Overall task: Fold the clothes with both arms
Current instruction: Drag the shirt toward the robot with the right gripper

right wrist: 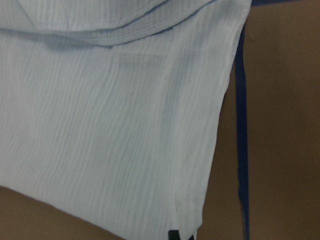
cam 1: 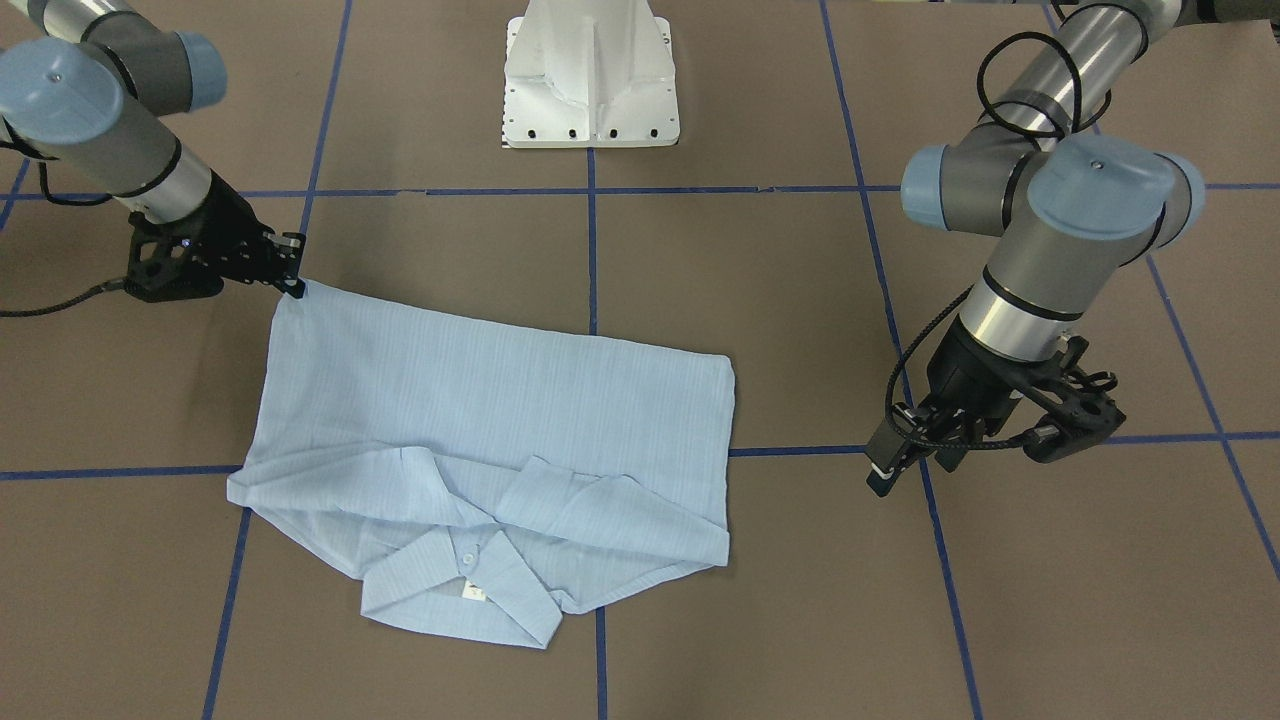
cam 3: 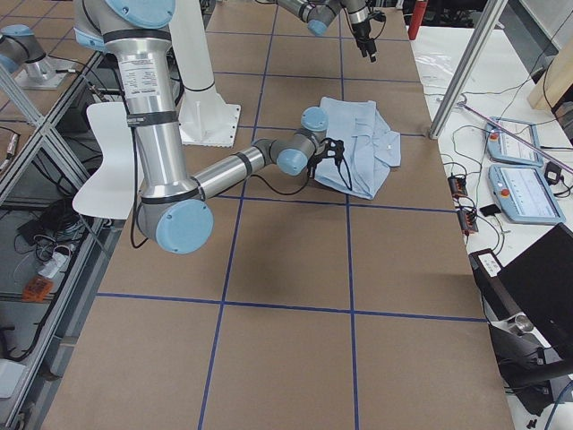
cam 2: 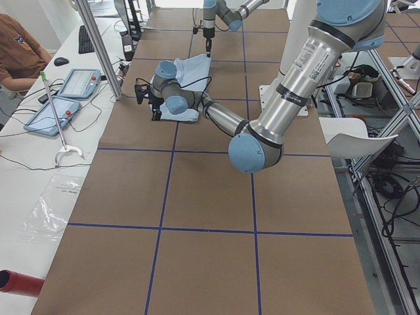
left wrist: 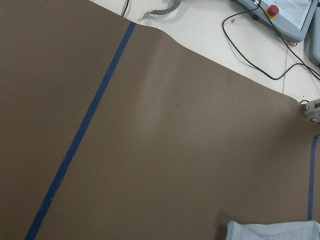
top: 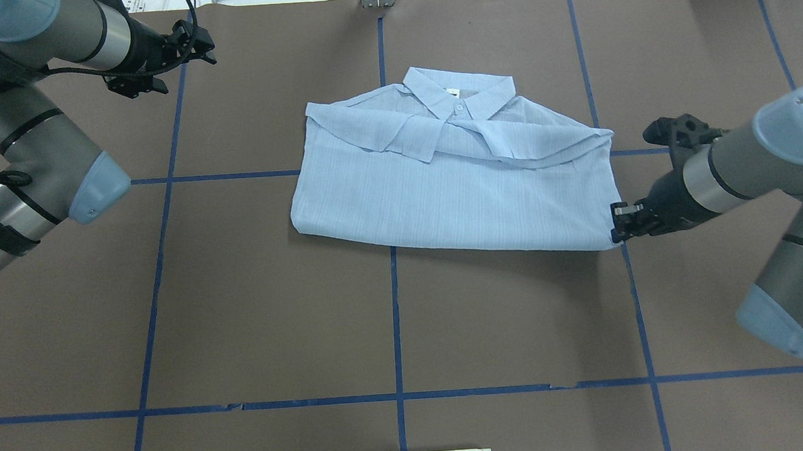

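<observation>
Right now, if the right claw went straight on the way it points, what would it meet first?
The shirt; the right claw is at its corner, apparently pinching it.

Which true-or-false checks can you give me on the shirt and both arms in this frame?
1. The shirt lies folded, its collar on the side away from the robot. True.
2. The jaws of the left arm hold the collar. False: they are over bare table, well apart from the shirt.
3. The jaws of the right arm meet the shirt's near right corner. True.
4. The sleeves are folded in across the front, below the collar. True.
5. The shirt hangs over the table's edge. False: it lies wholly on the brown table.
</observation>
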Action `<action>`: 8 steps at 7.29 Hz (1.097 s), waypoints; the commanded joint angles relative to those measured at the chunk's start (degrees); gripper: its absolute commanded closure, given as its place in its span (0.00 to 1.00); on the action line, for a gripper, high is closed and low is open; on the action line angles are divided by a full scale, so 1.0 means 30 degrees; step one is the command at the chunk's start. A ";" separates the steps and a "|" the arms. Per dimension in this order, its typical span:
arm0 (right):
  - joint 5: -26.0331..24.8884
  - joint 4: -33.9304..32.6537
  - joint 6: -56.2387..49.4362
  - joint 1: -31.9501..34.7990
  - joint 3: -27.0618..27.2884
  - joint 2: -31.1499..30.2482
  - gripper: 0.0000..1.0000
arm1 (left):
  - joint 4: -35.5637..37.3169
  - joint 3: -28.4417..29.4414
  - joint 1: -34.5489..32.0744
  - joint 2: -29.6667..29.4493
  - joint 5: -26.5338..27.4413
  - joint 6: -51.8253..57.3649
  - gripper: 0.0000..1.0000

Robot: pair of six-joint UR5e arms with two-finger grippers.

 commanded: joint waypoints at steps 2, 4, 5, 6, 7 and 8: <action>0.0071 0.0064 -0.0001 -0.5357 0.5918 -0.5321 1.00 | 0.0461 -0.1174 0.0255 0.0362 0.0150 -0.0768 0.01; -0.0132 0.0093 0.0812 -1.0363 0.6635 -0.5627 1.00 | 0.0461 -0.1321 0.0576 0.0420 0.0179 -0.0915 0.01; -0.0337 0.0064 0.0993 -1.1754 0.6636 -0.5395 0.28 | 0.0461 -0.1350 0.0665 0.0421 0.0180 -0.0916 0.01; -0.1354 0.0064 0.0966 -1.1535 0.6578 -0.4522 0.00 | 0.0432 -0.1641 0.1072 0.0392 0.0151 -0.0887 0.01; -0.2409 0.0064 0.0966 -1.0228 0.6258 -0.2715 0.00 | 0.0518 -0.1992 0.1946 0.0333 0.0092 -0.0887 0.00; -0.3550 0.0093 0.0966 -0.8533 0.5704 -0.0928 0.00 | 0.1273 -0.2633 0.3173 0.0217 0.0005 -0.0974 0.00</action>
